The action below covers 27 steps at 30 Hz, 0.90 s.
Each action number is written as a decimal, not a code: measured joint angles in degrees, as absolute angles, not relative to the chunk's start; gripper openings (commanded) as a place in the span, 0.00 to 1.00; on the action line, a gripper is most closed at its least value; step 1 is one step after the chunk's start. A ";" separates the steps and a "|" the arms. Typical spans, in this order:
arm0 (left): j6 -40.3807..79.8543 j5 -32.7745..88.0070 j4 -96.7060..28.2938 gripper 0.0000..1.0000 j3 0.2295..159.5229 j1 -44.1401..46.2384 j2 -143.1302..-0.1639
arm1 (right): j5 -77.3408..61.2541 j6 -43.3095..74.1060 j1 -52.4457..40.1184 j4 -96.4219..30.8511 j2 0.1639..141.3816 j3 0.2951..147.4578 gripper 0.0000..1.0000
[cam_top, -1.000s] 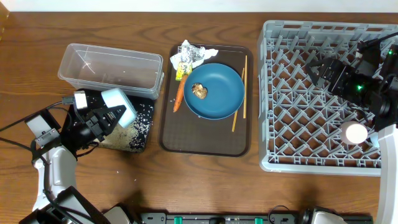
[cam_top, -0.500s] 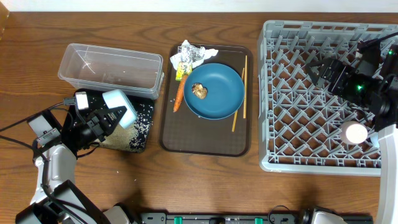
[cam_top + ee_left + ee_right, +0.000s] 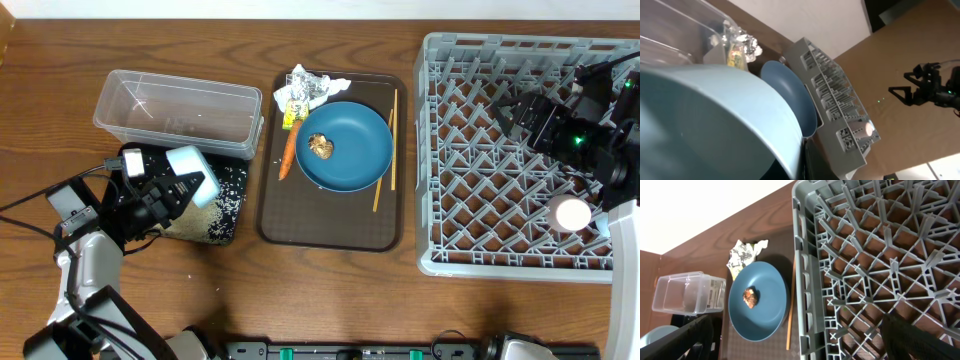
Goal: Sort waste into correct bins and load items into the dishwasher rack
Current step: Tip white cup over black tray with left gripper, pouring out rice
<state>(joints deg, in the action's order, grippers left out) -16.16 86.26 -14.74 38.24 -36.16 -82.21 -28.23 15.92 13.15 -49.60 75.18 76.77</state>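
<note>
My left gripper (image 3: 168, 190) is shut on the rim of the pale blue bowl (image 3: 192, 172), holding it tilted over the black tray (image 3: 222, 232), where loose rice grains (image 3: 232, 192) lie. The bowl (image 3: 705, 120) fills the lower left of the left wrist view. The clear tub (image 3: 180, 108) stands behind the tray. The blue plate (image 3: 350, 150) carries the brown lump (image 3: 320, 145). The carrot (image 3: 288, 150), the wrapper (image 3: 308, 88) with its yellow packet (image 3: 293, 112) and the chopsticks (image 3: 386, 150) lie beside it. My right gripper (image 3: 512, 108) is open and empty above the grey rack (image 3: 450, 150). A pink cup (image 3: 572, 214) sits in the rack.
The plate, carrot, wrapper and chopsticks rest on a dark brown serving tray (image 3: 330, 225) between the bins and the rack. The right wrist view shows the rack (image 3: 875, 255), the plate (image 3: 765, 315) and one chopstick (image 3: 791, 305). No blue-inside cup is in view.
The left arm has barely moved, with the bowl still tilted over the black tray. The right arm has not moved.
</note>
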 measured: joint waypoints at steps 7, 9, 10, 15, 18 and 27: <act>-16.38 86.32 -15.38 0.06 38.15 -35.88 -82.41 | -28.23 15.92 13.15 -49.60 75.18 76.77 0.99; -16.05 84.47 -15.46 0.06 38.15 -35.66 -82.41 | -28.23 15.92 13.15 -49.60 75.18 76.77 0.99; -16.12 84.51 -15.53 0.06 38.15 -35.62 -82.46 | -28.23 15.92 13.15 -49.60 75.18 76.77 0.99; -16.80 85.54 -15.86 0.06 38.04 -35.18 -82.52 | -28.23 15.92 13.15 -49.56 75.18 76.77 0.99; -16.95 86.72 -15.81 0.06 38.04 -35.14 -82.54 | -28.23 15.92 13.15 -49.43 75.18 76.77 0.99; -10.83 84.82 -12.53 0.06 37.91 -33.39 -82.81 | -28.23 15.92 13.15 -49.43 75.18 76.77 0.99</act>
